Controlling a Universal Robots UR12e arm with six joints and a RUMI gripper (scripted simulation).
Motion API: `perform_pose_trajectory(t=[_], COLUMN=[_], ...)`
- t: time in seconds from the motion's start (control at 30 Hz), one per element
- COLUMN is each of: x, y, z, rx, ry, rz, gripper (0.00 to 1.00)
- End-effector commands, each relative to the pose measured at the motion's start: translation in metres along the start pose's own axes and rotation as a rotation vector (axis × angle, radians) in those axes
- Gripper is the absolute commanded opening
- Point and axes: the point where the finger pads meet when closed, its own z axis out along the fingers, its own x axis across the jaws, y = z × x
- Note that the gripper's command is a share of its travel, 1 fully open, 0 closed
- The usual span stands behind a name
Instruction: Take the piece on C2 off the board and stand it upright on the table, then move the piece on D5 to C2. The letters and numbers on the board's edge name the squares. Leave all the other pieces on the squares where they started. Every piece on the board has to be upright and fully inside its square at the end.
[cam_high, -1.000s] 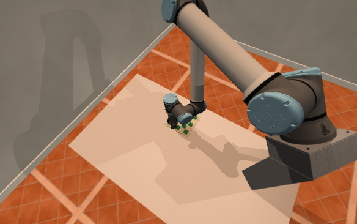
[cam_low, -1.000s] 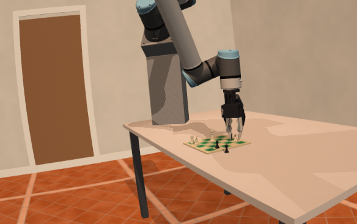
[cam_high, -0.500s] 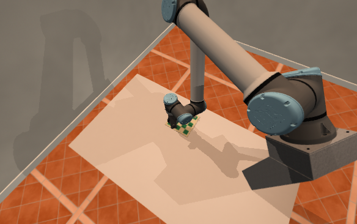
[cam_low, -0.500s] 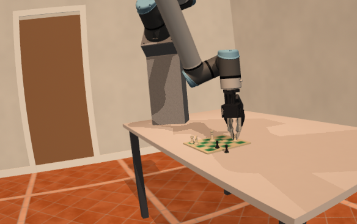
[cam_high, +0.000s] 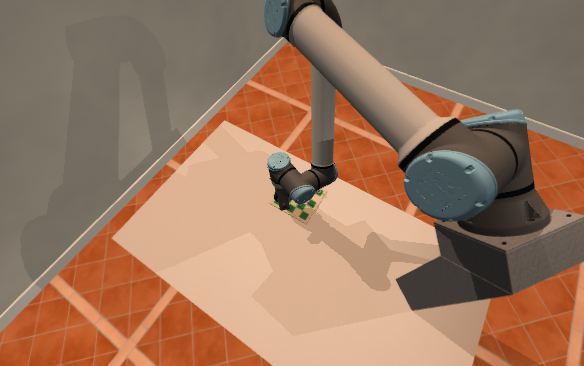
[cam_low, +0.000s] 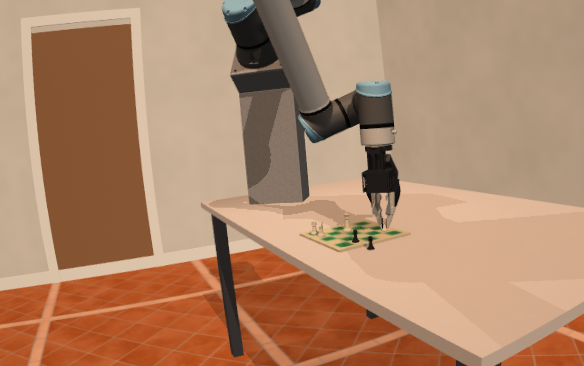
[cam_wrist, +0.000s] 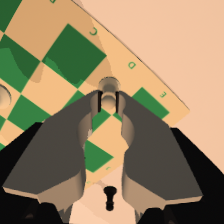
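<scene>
I have the end effector clenched on a pale, round-headed piece that stands on the board near the edge letter D, so I judge this the D5 piece. A black piece stands upright on the bench beside the board. The smooth, rounded head could slip from my narrow fingertips as I lift, toppling onto neighbouring glossy squares.

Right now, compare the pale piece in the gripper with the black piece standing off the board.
The pale piece is light and sits on the board, clamped by the gripper. The black piece is dark, stands free on the table, untouched. Both are upright.
</scene>
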Motion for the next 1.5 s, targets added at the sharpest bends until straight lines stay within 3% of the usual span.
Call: perform_pose_trajectory(t=[0.0, 0.5, 0.67, 0.73, 1.07, 1.47], x=[0.000, 0.000, 0.000, 0.000, 0.000, 0.000], y=[0.000, 0.000, 0.000, 0.000, 0.000, 0.000], z=[-0.001, -0.004, -0.029, -0.029, -0.094, -0.101], rx=[0.000, 0.000, 0.000, 0.000, 0.000, 0.000], ry=[0.001, 0.001, 0.001, 0.001, 0.001, 0.001], rz=[0.000, 0.000, 0.000, 0.000, 0.000, 0.000], gripper=[0.00, 0.00, 0.00, 0.00, 0.00, 0.00])
